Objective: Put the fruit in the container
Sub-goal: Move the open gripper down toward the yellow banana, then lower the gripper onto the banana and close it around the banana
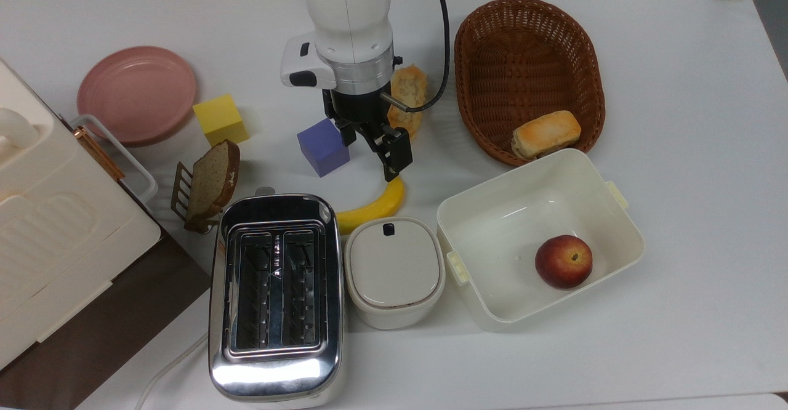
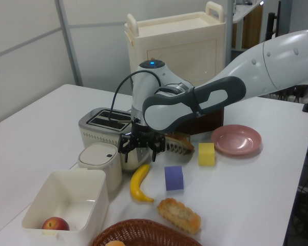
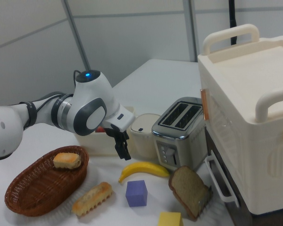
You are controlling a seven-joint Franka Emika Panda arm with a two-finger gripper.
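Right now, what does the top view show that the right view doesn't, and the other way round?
Top view: the pink plate beside the yellow cube, and the white cable trailing from the toaster.
Right view: the toaster's front panel with its knobs, seen from the side.
Both: the open hand poised over the banana, plus the purple cube, the long bread roll, and the wicker basket holding a small bun.
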